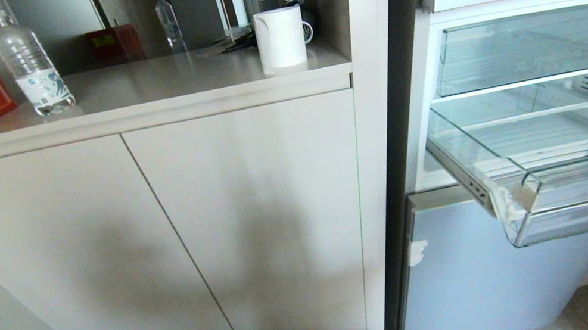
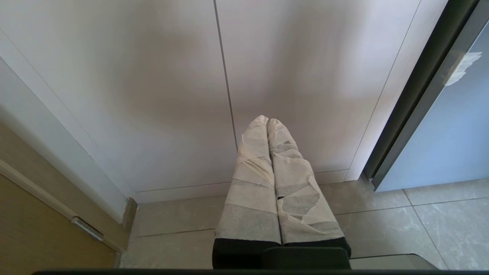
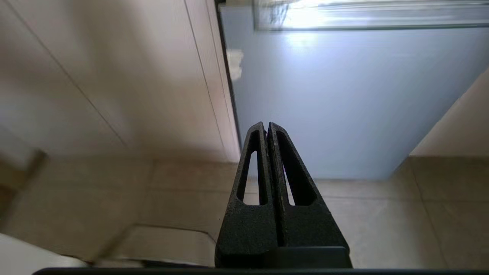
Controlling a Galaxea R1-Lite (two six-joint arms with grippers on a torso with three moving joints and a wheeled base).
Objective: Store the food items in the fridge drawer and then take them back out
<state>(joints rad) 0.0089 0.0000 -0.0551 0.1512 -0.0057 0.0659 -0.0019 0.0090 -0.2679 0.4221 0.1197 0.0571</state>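
Judging by its clear plastic, the fridge drawer (image 1: 576, 188) looks stiff, light and slippery; its thick front lip seems the best place to grip. It stands pulled out, apparently empty, and no food items show. Right hand (image 3: 267, 128) is closed on nothing, near the blue door panel (image 3: 344, 95). Left hand (image 2: 267, 121) likewise, before the cabinet (image 2: 153, 95).

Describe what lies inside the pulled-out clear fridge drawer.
The fridge drawer shows only its ribbed floor; no food items are visible. Its right end is cut off by the head view's edge, so that part cannot be checked.
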